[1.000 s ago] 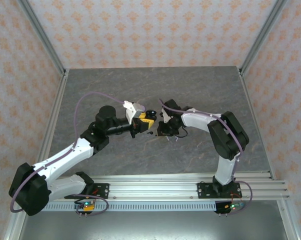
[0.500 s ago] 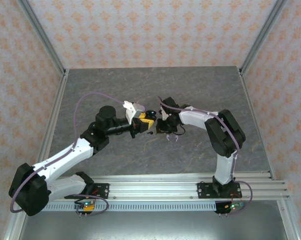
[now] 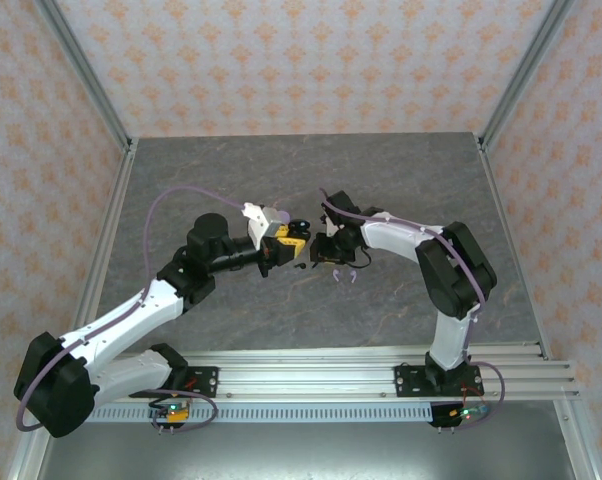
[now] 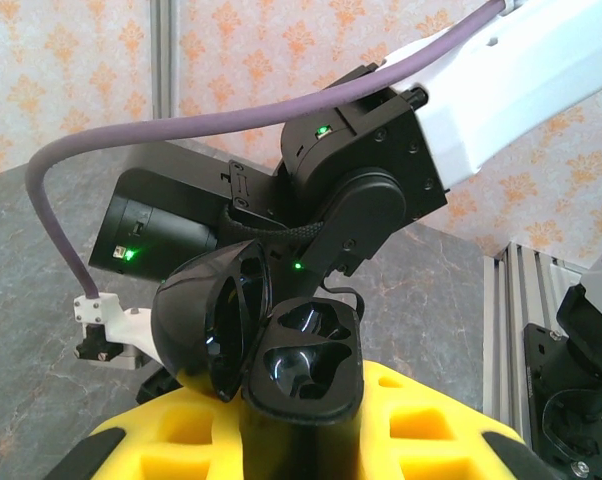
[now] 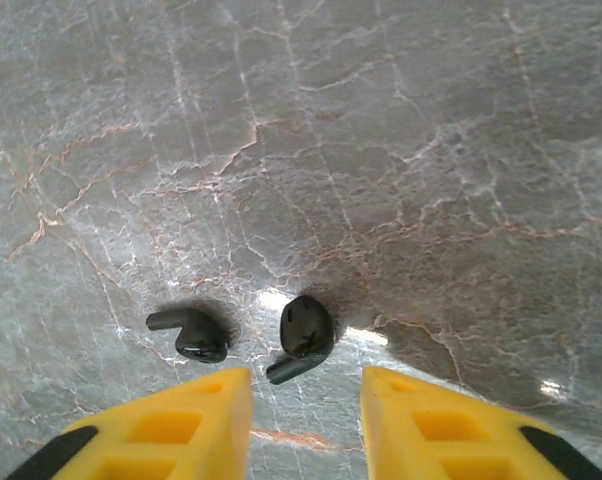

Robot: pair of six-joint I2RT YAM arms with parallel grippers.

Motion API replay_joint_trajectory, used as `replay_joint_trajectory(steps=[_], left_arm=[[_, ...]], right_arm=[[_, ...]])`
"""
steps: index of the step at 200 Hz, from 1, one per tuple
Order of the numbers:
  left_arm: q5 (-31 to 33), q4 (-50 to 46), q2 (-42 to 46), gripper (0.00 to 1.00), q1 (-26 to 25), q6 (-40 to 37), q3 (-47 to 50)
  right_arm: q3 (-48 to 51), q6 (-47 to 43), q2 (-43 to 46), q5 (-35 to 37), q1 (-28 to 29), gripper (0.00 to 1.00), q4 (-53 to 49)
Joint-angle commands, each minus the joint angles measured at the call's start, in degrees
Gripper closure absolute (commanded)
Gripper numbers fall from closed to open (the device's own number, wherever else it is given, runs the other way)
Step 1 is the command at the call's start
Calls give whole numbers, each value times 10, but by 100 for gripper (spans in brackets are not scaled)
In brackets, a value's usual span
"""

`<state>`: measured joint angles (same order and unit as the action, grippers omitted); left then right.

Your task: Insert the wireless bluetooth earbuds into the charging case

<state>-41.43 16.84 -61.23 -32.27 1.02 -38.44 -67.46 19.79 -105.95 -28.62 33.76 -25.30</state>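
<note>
Item: black round plastic charging case (image 4: 301, 365), lower centre of the left wrist frame, hinged lid (image 4: 206, 320) swung open to the left, both moulded wells vacant; left gripper (image 4: 303, 430) clamped on its base

Two black stemmed plastic earbuds (image 5: 305, 330) lie side by side, apart, on the grey marbled table (image 5: 401, 120), just above the right gripper (image 5: 306, 385), jaws spread, holding nothing

Pale lavender earbud pair (image 3: 343, 274) on the table just below the right gripper, centre of the top frame

Open tabletop stretches above the black earbuds

Worktop (image 5: 381, 120) grey marble, pale and rust veins. Earbuds (image 5: 304, 330) both glossy black. Charging case (image 4: 301, 370) black, inside and out. Jaws yellow, black-patched farther back. Wallpaper (image 3: 301, 60) cream with orange floral repeat. Cable (image 4: 181, 120) mauve. Arm casing (image 4: 541, 80) at 2 o'clock white
</note>
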Motion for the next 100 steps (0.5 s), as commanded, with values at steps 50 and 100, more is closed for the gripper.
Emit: replay_joint_trajectory(steps=[50, 100], left_arm=[[10, -3, 20, 89, -3, -14, 5], [11, -4, 24, 89, -3, -18, 7]], right_arm=[[-55, 33, -25, 74, 26, 61, -47], [-76, 30, -48, 83, 31, 61, -72]])
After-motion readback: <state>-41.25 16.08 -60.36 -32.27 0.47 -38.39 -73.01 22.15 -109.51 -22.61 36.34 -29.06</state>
